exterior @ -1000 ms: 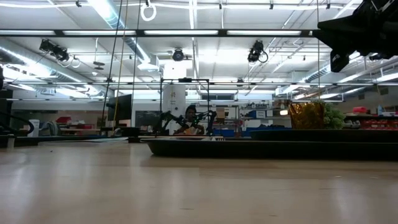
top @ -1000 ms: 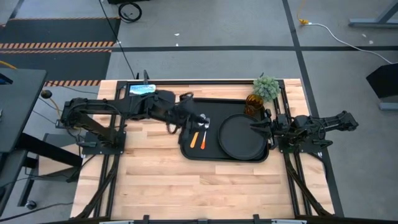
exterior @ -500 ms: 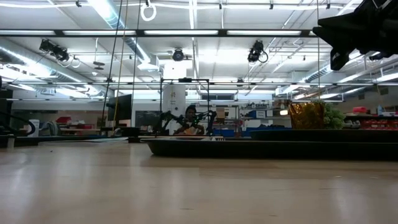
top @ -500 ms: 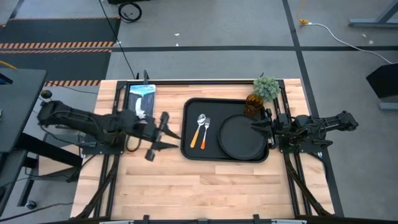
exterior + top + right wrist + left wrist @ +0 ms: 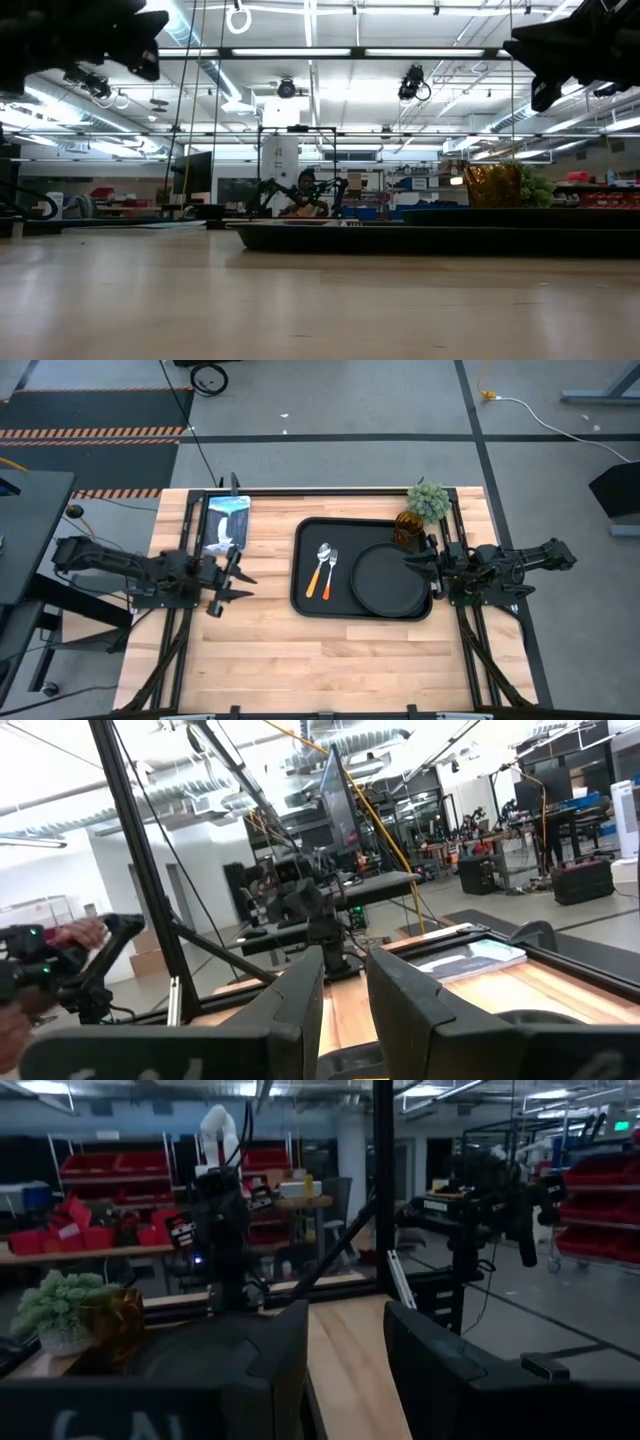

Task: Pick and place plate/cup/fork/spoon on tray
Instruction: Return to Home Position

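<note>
The black tray (image 5: pixel 298 595) lies at the table's middle right. On it the round black plate (image 5: pixel 388 580) lies flat on the right half, and the spoon (image 5: pixel 320 565) and fork (image 5: pixel 331 570) lie side by side on the left half, orange handles toward the near edge. The amber cup (image 5: pixel 406 528) stands upright at the tray's far right corner, beside the green plant; it also shows in the low view (image 5: pixel 492 185). My left gripper (image 5: pixel 240 577) is open and empty over bare wood left of the tray. My right gripper (image 5: pixel 406 565) is open and empty above the plate's right edge.
A small green plant (image 5: pixel 428 502) stands at the far right corner. A flat rectangular card or screen (image 5: pixel 226 520) lies at the far left. Bare wood (image 5: pixel 330 660) stretches along the near half. A person (image 5: pixel 305 188) sits far behind the table.
My left gripper has drawn back from over the tray's left half toward the table's left edge, now clear of the tray. The spoon and fork stay lying on the tray.
</note>
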You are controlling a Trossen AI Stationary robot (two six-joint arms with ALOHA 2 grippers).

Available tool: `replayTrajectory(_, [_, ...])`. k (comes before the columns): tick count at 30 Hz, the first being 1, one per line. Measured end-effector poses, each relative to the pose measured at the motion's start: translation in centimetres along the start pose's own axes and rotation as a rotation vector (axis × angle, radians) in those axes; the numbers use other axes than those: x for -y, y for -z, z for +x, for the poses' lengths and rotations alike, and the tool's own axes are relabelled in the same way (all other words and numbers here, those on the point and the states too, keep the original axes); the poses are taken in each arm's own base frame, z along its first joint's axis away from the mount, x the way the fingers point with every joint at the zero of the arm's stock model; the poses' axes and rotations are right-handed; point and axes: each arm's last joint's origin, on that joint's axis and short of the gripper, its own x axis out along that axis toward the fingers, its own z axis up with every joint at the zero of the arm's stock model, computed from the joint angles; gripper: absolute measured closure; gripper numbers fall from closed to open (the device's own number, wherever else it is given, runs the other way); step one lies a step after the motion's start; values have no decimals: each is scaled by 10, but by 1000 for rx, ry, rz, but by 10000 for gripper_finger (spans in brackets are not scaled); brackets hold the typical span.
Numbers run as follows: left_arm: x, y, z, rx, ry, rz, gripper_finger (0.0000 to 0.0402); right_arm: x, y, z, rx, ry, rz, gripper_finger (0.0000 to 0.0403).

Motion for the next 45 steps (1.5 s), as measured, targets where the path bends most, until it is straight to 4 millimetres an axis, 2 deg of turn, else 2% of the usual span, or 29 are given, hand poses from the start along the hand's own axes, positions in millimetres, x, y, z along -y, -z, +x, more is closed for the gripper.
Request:
replayTrajectory(4, [2, 11, -15, 38, 16, 3, 260, 0, 0, 0, 2, 0, 0, 315])
replayTrajectory(11, [2, 6, -26, 70, 88, 16, 260, 0, 0, 0, 1, 0, 0, 315])
replayTrajectory(21, [4, 22, -40, -97, 196, -87, 260, 0, 0, 0, 1, 0, 0, 315])
replayTrajectory(34, [0, 21, -41, -82, 166, -78, 260, 0, 0, 0, 2, 0, 0, 315])
replayTrajectory(45, [5, 18, -39, -52, 219, -76, 260, 0, 0, 0, 2, 0, 1, 315])
